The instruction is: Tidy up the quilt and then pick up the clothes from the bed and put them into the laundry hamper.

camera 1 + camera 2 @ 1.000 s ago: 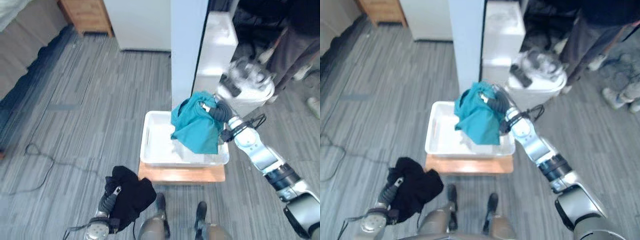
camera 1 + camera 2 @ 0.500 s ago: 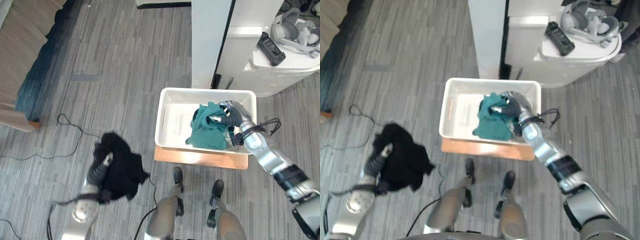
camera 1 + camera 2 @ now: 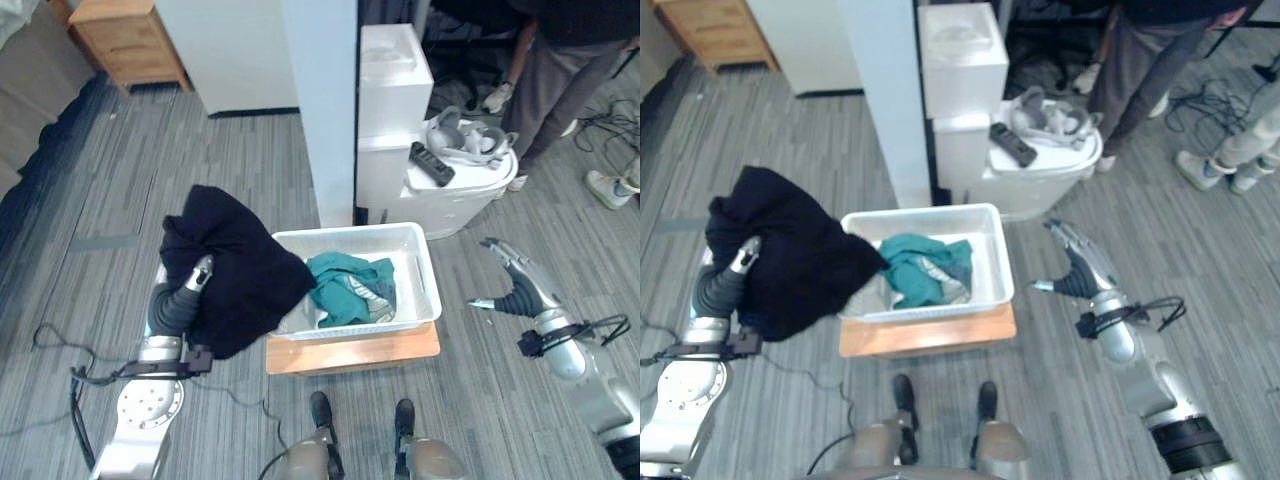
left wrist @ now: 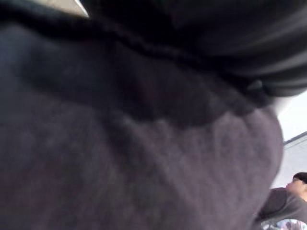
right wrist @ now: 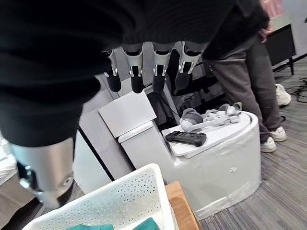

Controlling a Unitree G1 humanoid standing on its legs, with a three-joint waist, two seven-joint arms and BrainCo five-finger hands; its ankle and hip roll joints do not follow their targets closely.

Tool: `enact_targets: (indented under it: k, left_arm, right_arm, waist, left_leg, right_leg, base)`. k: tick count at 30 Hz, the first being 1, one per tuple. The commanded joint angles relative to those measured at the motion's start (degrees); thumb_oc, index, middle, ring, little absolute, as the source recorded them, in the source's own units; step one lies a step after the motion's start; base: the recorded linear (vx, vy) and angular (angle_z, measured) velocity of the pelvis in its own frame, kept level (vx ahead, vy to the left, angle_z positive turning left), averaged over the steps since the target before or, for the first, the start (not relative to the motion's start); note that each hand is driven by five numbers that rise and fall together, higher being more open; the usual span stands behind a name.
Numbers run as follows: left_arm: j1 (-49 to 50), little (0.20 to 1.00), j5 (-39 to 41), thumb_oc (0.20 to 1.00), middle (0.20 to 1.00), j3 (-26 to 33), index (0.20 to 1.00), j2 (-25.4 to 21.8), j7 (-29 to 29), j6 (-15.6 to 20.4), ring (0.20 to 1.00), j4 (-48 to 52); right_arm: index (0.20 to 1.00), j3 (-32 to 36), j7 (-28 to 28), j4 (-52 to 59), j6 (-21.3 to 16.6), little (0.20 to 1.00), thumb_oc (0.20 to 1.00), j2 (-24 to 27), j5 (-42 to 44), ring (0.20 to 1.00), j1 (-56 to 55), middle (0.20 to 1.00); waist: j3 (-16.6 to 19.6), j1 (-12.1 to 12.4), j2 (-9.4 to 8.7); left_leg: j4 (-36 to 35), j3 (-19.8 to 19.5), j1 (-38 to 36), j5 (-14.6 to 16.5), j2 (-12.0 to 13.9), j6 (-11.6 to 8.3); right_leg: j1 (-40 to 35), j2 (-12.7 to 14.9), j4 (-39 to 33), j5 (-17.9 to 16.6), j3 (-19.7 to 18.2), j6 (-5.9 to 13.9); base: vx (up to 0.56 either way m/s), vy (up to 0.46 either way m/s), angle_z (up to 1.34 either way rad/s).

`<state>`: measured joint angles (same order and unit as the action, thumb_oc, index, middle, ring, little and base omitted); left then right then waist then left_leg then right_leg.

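Observation:
The white perforated laundry hamper (image 3: 428,282) stands on a low wooden stand (image 3: 350,350) in front of me. A teal garment (image 3: 345,285) lies crumpled inside it. My left hand (image 3: 190,285) is at the hamper's left side, shut on a black garment (image 3: 235,275) that bulges above the hand and drapes over the hamper's left rim. The left wrist view shows the dark cloth (image 4: 144,143) from very close. My right hand (image 3: 515,280) hovers open and empty to the right of the hamper, its fingers (image 5: 144,67) straight.
Behind the hamper rise a white pillar (image 3: 325,100) and a white box (image 3: 395,60). A round white bin (image 3: 460,190) carries a headset and a dark controller (image 5: 186,138). A person (image 3: 560,70) stands at the back right. A wooden cabinet (image 3: 120,40) is far left.
The camera has shifted. My right hand let go of the teal garment, which now lies in the hamper, and drew back to the right. My left hand lifted the black garment to the hamper's left rim.

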<state>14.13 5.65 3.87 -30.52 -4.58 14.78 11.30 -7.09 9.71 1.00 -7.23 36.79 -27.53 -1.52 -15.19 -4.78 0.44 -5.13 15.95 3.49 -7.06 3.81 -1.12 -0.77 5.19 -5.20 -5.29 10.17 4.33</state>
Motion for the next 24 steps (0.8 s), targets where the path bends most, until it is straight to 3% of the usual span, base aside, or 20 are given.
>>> enact_targets:
  k: [1, 4, 6, 7, 8, 9, 10, 11, 12, 13, 18, 22, 24]
  left_arm:
    - [-1.82, 0.2, -6.37, 0.2, 0.2, -1.01, 0.2, -0.62, -2.19, 1.25, 0.2, -1.57]
    - [-7.64, 0.2, -15.5, 0.2, 0.2, -5.33, 0.2, -2.1, -4.56, -1.53, 0.2, -6.2]
    - [-8.26, 0.2, -18.08, 0.2, 0.2, -3.72, 0.2, -4.06, -5.93, -0.38, 0.2, -6.62]
    - [-20.56, 0.2, -16.5, 0.2, 0.2, -3.66, 0.2, -9.24, -8.46, -3.9, 0.2, -10.55]
    - [-21.83, 0.2, -16.36, 0.2, 0.2, -4.16, 0.2, -9.5, -8.67, -3.81, 0.2, -11.39]
    - [-27.63, 0.2, -17.42, 0.2, 0.2, -6.2, 0.2, -10.12, -8.6, -4.27, 0.2, -13.96]
    - [-24.57, 0.2, -24.32, 0.2, 0.2, -11.39, 0.2, -8.1, -12.84, -2.12, 0.2, -23.57]
    - [-25.26, 0.2, -24.51, 0.2, 0.2, -11.97, 0.2, -7.92, -13.41, -1.59, 0.2, -24.58]
    - [-28.95, 0.2, -23.82, 0.2, 0.2, -13.45, 0.2, -8.51, -13.21, -5.61, 0.2, -29.2]
    - [-32.14, 0.2, -25.17, 0.2, 0.2, -15.43, 0.2, -8.92, -14.22, -5.6, 0.2, -30.88]
    - [-40.54, 0.2, -28.52, 0.2, 0.2, -17.48, 0.2, -11.9, -16.64, -8.99, 0.2, -35.74]
    - [-42.38, 0.2, -28.64, 0.2, 0.2, -18.13, 0.2, -10.59, -16.49, -8.89, 0.2, -35.44]
    - [-41.84, 0.2, -28.98, 0.2, 0.2, -19.38, 0.2, -7.72, -16.2, -8.64, 0.2, -36.38]
  right_arm:
    - [1.0, -1.39, 1.55, 1.22, -1.27, 1.0, 1.0, -0.5, -2.31, 1.0, 1.55, 1.0]
    - [1.0, -2.64, 1.76, 1.85, -0.89, 1.0, 1.0, -1.08, -3.38, 1.0, -0.09, 1.0]
    - [1.0, -2.71, 3.26, 1.51, -0.8, 1.0, 1.0, -0.49, -4.61, 1.0, -1.39, 1.0]
    - [1.0, -5.35, 1.29, 0.21, -0.85, 1.0, 1.0, 0.95, -5.21, 1.0, -0.34, 1.0]
    - [1.0, -5.07, 1.25, 0.06, -0.81, 1.0, 1.0, 0.77, -5.17, 1.0, 0.14, 1.0]
    - [1.0, -5.88, 1.69, -0.29, -0.64, 1.0, 1.0, 0.51, -4.66, 1.0, 0.21, 1.0]
    - [1.0, -6.44, 2.41, -0.5, -1.09, 1.0, 1.0, -0.07, -3.83, 1.0, -1.01, 1.0]
    - [1.0, -6.3, 2.48, -0.6, -1.12, 1.0, 1.0, -0.04, -3.81, 1.0, -1.04, 1.0]
    - [1.0, -7.96, 2.17, -1.36, -1.89, 1.0, 1.0, 0.99, -3.59, 1.0, -0.72, 1.0]
    - [1.0, -8.0, 2.55, -2.06, -2.05, 1.0, 1.0, 1.19, -2.39, 1.0, -0.59, 1.0]
    - [1.0, -8.32, 4.02, -3.33, -2.64, 1.0, 1.0, 2.37, -2.4, 1.0, -0.82, 1.0]
    - [1.0, -8.76, 4.45, -4.06, -2.27, 1.0, 1.0, 2.1, -2.77, 1.0, -0.19, 1.0]
    - [1.0, -10.81, 5.15, -6.12, -1.69, 1.0, 1.0, 0.79, -2.92, 1.0, 2.9, 1.0]
  waist:
    - [2.28, -0.61, 0.19]
    - [0.99, -2.62, 1.0]
    - [-0.11, -3.25, 1.91]
    - [0.11, -6.46, 2.88]
    - [-0.26, -6.17, 2.79]
    - [-0.32, -8.03, 2.91]
    - [-0.82, -9.4, 3.14]
    - [-0.82, -9.22, 3.23]
    - [-0.91, -10.44, 3.47]
    - [-1.21, -11.68, 3.57]
    - [-1.86, -13.72, 5.03]
    - [-2.6, -13.97, 5.49]
    - [-3.67, -13.88, 5.57]
  left_leg:
    - [0.13, 2.01, -6.44, 7.17, 4.34, -4.58]
    - [0.13, 4.1, -5.84, 6.83, 4.56, -4.8]
    - [0.13, 4.5, -4.59, 6.43, 4.59, -4.98]
    - [0.13, 5.74, -4.22, 6.34, 4.8, -5.37]
    - [0.13, 5.8, -3.95, 6.06, 4.84, -5.35]
    - [0.13, 7.12, -4.12, 6.31, 4.79, -5.45]
    - [0.13, 8.51, -4.25, 6.5, 4.75, -5.42]
    - [0.13, 8.53, -4.23, 6.52, 4.74, -5.42]
    - [0.13, 9.4, -4.06, 6.4, 4.82, -5.5]
    - [0.13, 10.1, -3.76, 6.42, 4.78, -5.55]
    - [0.13, 10.89, -2.2, 6.34, 4.26, -5.48]
    - [0.13, 10.29, -1.25, 6.07, 3.97, -5.44]
    - [0.13, 10.12, -0.56, 5.83, 3.57, -5.37]
  right_leg:
    - [-0.15, 3.72, 0.2, 6.68, 0.07, 4.96]
    - [2.09, 3.57, 0.2, 5.72, -1.55, 5.2]
    - [3.89, 3.59, 0.2, 5.07, -2.27, 5.4]
    - [5.12, 3.54, 0.2, 5.0, -3.33, 5.78]
    - [5.42, 3.5, 0.2, 4.73, -3.4, 5.69]
    - [5.95, 3.51, 0.2, 4.51, -4.08, 5.96]
    - [6.79, 3.39, 0.2, 4.21, -5.06, 6.19]
    - [6.82, 3.4, 0.2, 4.22, -5.08, 6.2]
    - [7.61, 3.29, 0.2, 3.86, -5.91, 6.36]
    - [8.43, 3.28, 0.2, 3.52, -6.67, 6.35]
    - [11.02, 3.48, 0.2, 2.6, -7.94, 6.47]
    - [11.85, 3.81, 0.2, 2.3, -7.92, 6.36]
    - [12.65, 3.86, 0.2, 1.88, -8.4, 6.22]
  base:
    - [-0.03, 0.011, -0.36]
    - [-0.07, 0.022, -0.4]
    - [-0.1, 0.036, -0.47]
    - [-0.06, 0.051, -0.34]
    - [0.01, 0.084, -0.02]
    - [0.01, 0.071, 0.0]
    - [0.03, 0.077, -0.16]
    - [0.0, 0.064, -0.73]
    - [0.0, 0.048, -0.9]
    - [0.0, 0.077, -0.71]
    - [-0.02, 0.044, -0.43]
    - [-0.03, -0.002, -0.03]
    - [-0.04, 0.008, 0.01]
